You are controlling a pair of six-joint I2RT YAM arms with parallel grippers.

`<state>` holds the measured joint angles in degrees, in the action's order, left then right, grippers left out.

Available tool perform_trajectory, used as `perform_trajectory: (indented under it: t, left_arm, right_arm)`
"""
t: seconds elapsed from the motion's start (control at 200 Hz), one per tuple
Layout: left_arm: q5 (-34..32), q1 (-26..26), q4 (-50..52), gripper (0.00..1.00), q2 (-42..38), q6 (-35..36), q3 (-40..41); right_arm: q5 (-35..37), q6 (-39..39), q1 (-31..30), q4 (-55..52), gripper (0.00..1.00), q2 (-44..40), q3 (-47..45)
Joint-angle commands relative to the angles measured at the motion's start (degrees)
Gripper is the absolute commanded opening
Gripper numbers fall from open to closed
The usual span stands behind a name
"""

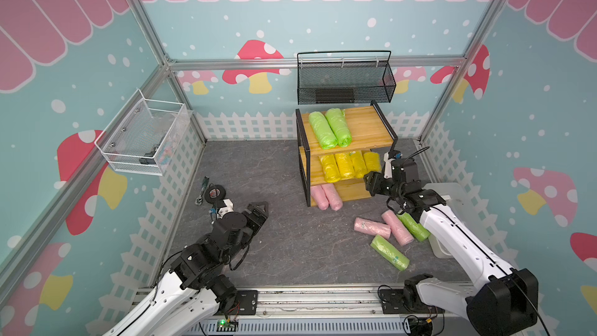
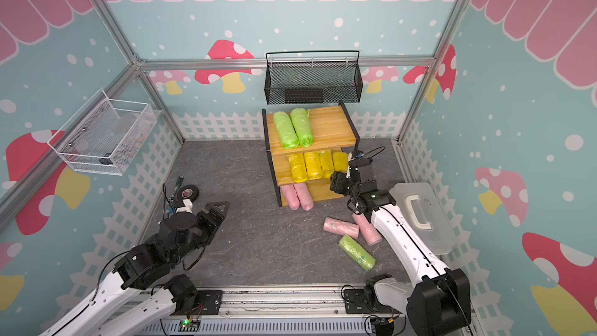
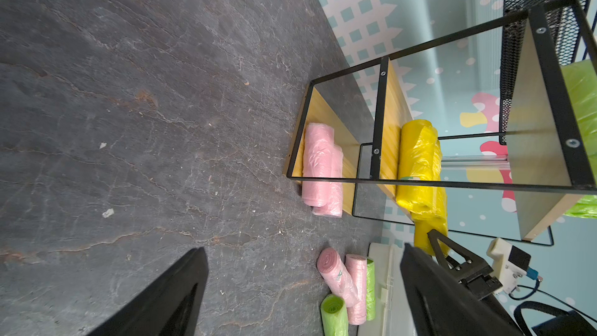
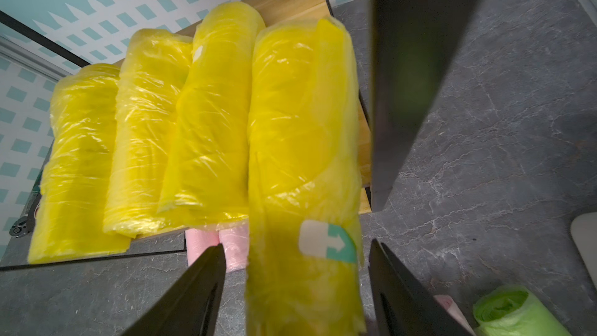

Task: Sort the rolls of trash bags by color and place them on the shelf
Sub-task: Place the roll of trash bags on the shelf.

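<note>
Right tool [image 4: 297, 244] was spread, with a gap showing on each side of the fourth yellow roll [image 4: 303, 124], so it gripped nothing. That roll lay on the middle tier of the shelf [image 1: 371, 124], pressed against its three yellow neighbours [image 4: 145, 130] and hanging out past the front edge. I read that as one colour per board: two green rolls [image 1: 329, 127] were side by side up top and two pink rolls [image 1: 326, 197] sat on the bottom tier.

Left tool [image 3: 303, 247] was wide and empty, parked high over bare desk [image 1: 258, 163], well apart from everything. That made sense to me, since the remaining work was all on the right.

Four were left to shelve, bunched on the desk by my right arm: a pink roll [image 1: 371, 227], a second pink one [image 1: 397, 227] touching it, a green roll [image 1: 389, 252] in front, and another green one [image 1: 413, 226] partly under the arm.

What worried me was the shelf's black corner post [image 4: 403, 75], just beside the right tool (a tight exit, I reckoned). The white plastic case [image 2: 420, 211] also crowded that side. The tape roll [image 1: 215, 192] and ratchet [image 1: 202, 190] lay far left, out of the way.
</note>
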<state>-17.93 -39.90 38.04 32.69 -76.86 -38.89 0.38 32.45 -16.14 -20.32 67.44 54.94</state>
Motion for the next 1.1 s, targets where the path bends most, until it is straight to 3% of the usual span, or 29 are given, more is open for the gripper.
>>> perform_trajectory:
  t: [0.0, 0.435, 0.77, 0.851, 0.991, 1.091]
  left_arm:
    - [0.11, -0.22, 1.34, 0.95, 0.0, 1.32, 0.39]
    - [0.01, -0.26, 1.42, 0.96, -0.78, 1.27, 0.93]
    - [0.06, -0.2, 1.71, 0.96, -2.12, 1.14, 1.63]
    - [0.0, -0.18, 1.82, 0.95, -2.34, 1.1, 1.63]
    - [0.17, -0.21, 2.07, 0.95, -2.72, 1.16, 1.67]
    - [0.25, -0.23, 2.21, 0.95, -3.04, 1.08, 1.8]
  right_arm:
    - [-0.47, -1.22, 0.49, -2.3, 0.73, -2.08, 1.63]
    - [-5.01, -2.74, 1.11, -9.1, 0.81, -5.57, 2.02]
    - [-5.57, -1.57, 1.39, -19.31, 0.78, -11.7, 2.02]
    - [-5.33, -0.78, 1.56, -20.39, 0.68, -13.2, 1.76]
    - [-6.21, 0.05, 2.48, -20.05, 0.24, -14.27, 1.16]
    - [-9.31, 0.8, 4.08, -19.28, 0.08, -12.95, 1.57]
